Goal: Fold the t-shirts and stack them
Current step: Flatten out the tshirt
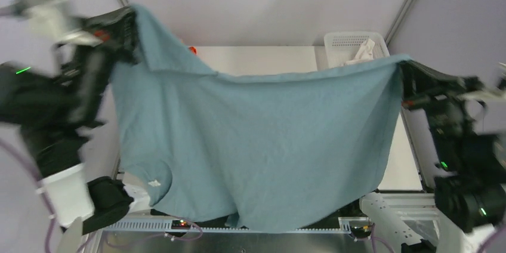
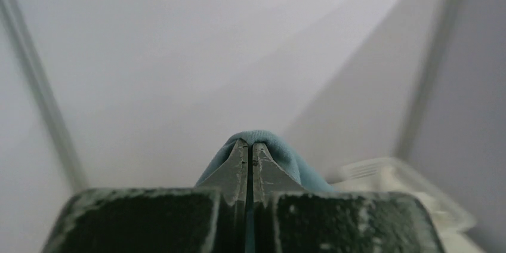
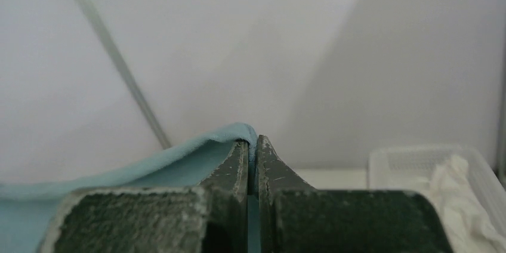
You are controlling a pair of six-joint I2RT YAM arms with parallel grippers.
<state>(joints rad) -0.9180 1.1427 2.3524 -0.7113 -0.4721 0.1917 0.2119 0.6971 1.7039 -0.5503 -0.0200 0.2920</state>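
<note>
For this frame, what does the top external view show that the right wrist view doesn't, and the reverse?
Only top external: the whole blue-grey t-shirt hanging stretched between left gripper and right gripper, its white neck label near the left arm's base. Only right wrist: the fingertips pressed shut on a fold of the shirt's edge. Both: the shirt and the white basket holding white cloth.
</note>
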